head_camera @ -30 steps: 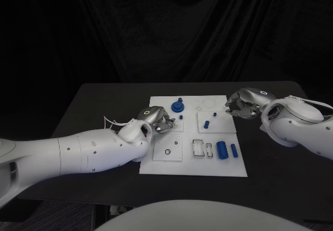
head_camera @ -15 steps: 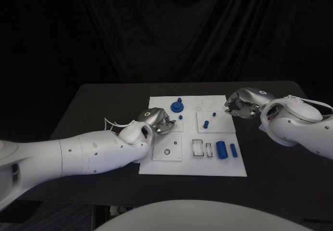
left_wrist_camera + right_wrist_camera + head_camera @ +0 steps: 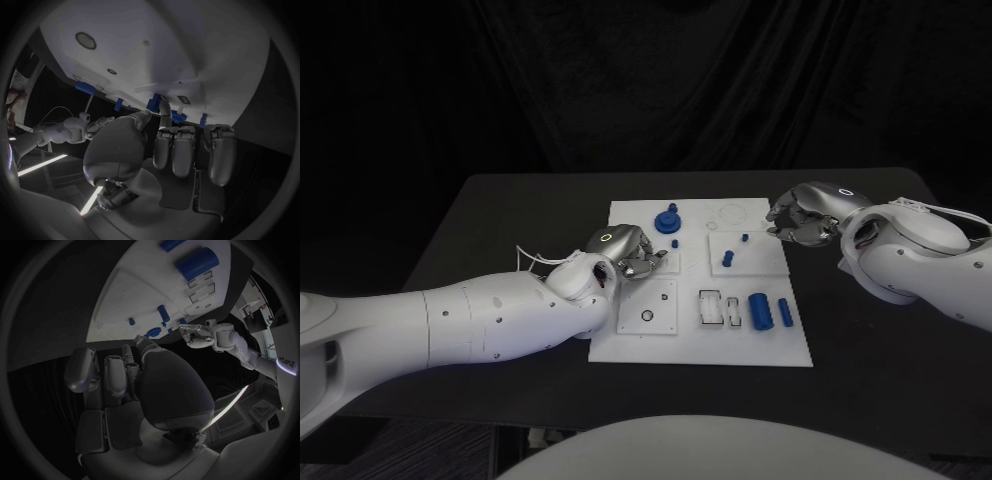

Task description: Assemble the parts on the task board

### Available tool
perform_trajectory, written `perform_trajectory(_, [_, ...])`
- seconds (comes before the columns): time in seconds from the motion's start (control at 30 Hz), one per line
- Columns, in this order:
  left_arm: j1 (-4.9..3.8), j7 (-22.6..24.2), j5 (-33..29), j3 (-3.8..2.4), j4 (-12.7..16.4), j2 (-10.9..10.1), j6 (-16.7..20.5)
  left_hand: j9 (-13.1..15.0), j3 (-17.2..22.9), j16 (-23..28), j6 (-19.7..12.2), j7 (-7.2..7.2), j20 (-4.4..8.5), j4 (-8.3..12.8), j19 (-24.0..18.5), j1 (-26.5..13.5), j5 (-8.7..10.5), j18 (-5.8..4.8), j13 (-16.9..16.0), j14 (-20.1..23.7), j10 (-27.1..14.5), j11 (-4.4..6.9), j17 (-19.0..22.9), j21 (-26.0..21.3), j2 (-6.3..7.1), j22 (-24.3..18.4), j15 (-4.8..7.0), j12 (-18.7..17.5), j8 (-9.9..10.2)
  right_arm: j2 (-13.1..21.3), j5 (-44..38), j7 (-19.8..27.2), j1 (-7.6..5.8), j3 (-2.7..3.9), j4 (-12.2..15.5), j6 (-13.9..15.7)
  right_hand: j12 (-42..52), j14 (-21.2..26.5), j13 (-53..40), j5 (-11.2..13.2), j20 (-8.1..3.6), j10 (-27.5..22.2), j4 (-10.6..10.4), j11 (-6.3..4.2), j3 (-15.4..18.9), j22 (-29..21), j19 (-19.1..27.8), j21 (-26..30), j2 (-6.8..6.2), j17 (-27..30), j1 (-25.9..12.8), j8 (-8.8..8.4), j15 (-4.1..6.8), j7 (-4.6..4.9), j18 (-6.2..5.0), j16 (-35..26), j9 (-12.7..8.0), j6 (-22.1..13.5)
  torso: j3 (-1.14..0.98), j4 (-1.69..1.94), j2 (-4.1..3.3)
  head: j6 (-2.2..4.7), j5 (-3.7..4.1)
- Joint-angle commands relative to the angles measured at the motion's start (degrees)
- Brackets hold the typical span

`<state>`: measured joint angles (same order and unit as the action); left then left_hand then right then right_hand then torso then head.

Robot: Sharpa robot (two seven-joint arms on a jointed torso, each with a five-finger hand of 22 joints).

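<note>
Your left hand (image 3: 629, 248) sits over task board (image 3: 675, 335) left edge, fingers curled in; wrist view shows a blue part between them. Your right hand (image 3: 800, 220) hovers at board's far right corner, fingers curled inward, nothing visibly held. Board lies mid-bench (image 3: 516, 210). Blue knobbed part (image 3: 669, 220) stands on board between hands; large blue cylinder (image 3: 762, 311) and slim blue bar (image 3: 788, 312) lie on board's near right. Board's left middle hidden under your left hand.

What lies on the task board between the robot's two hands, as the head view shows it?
Between the left hand and the right hand, the head view shows the task board with a small blue peg and a blue pin.
</note>
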<state>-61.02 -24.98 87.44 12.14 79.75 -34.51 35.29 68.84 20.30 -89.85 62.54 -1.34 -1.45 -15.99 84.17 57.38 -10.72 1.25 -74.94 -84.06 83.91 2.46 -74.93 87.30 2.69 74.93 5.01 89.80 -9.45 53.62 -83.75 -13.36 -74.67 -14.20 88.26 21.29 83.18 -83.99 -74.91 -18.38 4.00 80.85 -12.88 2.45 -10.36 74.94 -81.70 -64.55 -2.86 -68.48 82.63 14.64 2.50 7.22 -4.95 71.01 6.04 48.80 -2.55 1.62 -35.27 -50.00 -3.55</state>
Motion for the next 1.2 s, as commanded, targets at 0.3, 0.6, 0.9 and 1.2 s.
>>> perform_trajectory(0.3, [0.15,2.8,0.1,-0.04,0.1,-0.3,-0.1,-0.6,-3.2,-0.2,-1.6,-0.75,-0.27,-0.7,3.9,-0.3,0.6,-0.39,-15.1,-5.9,6.1,-0.57,-15.1,-0.6,-0.86,13.9,-0.34,0.2,1.4,0.1,0.2,-0.8,0.19,0.03,0.1,0.2,-0.2,-1.4,-3.4,-0.3,-0.04,-0.3,-0.1,-0.16,-0.4,3.7,0.4,0.1,-0.3,-0.1,0.0,-0.03,-0.42,0.09,-0.57,-0.1,-0.1,0.1,0.03,0.0,-0.01,0.0,-0.12])
perform_trajectory(0.6, [0.18,3.5,0.1,-0.04,0.1,-0.6,1.0,-0.9,-5.9,-0.2,-2.7,-1.16,-0.59,-0.8,3.8,-1.6,1.01,-0.37,-15.1,-5.9,6.1,-0.94,-15.1,-0.7,-1.64,13.9,-0.67,0.2,2.2,0.3,0.2,-0.9,0.21,0.03,0.2,0.1,-0.2,-1.4,-3.4,-0.3,-0.04,-0.3,-0.1,-0.16,-0.4,3.7,0.4,0.2,-0.3,-0.1,0.0,-0.01,-0.42,0.08,-0.58,0.0,-0.1,0.2,0.01,0.08,-0.04,0.0,0.05])
perform_trajectory(0.9, [0.18,4.2,0.8,-0.04,0.4,-1.1,3.7,-0.5,-10.9,-0.2,-4.3,-1.69,-1.07,-0.9,3.8,-5.8,0.85,-0.38,-15.1,-5.9,6.1,-1.45,-15.1,-0.6,-4.48,13.9,-1.13,0.2,2.8,0.5,0.2,-1.0,0.21,0.03,0.4,0.2,-0.3,-1.4,-3.3,-0.4,-0.05,-0.3,-0.3,-0.15,-0.5,3.6,0.4,0.3,-0.27,0.0,-0.3,0.02,-0.42,0.1,-0.6,-0.1,-0.2,0.2,0.01,-0.02,0.01,0.0,-0.07])
perform_trajectory(1.2, [0.17,3.2,3.2,-0.05,0.6,-1.7,3.6,2.6,-14.9,-0.2,-4.8,-1.58,-1.12,-0.9,3.8,-9.4,-3.32,-0.37,-15.1,-5.9,6.1,-1.38,-15.1,-0.7,-8.84,13.9,-1.12,0.2,1.2,0.7,0.2,-1.1,0.21,0.03,0.4,0.2,-0.3,-1.5,-3.2,-0.5,-0.05,-0.4,-0.5,-0.15,-0.5,3.6,0.4,0.4,-0.23,0.0,-0.5,0.02,-0.42,0.09,-0.6,-0.1,-0.2,0.3,-0.03,0.07,0.0,0.0,0.17])
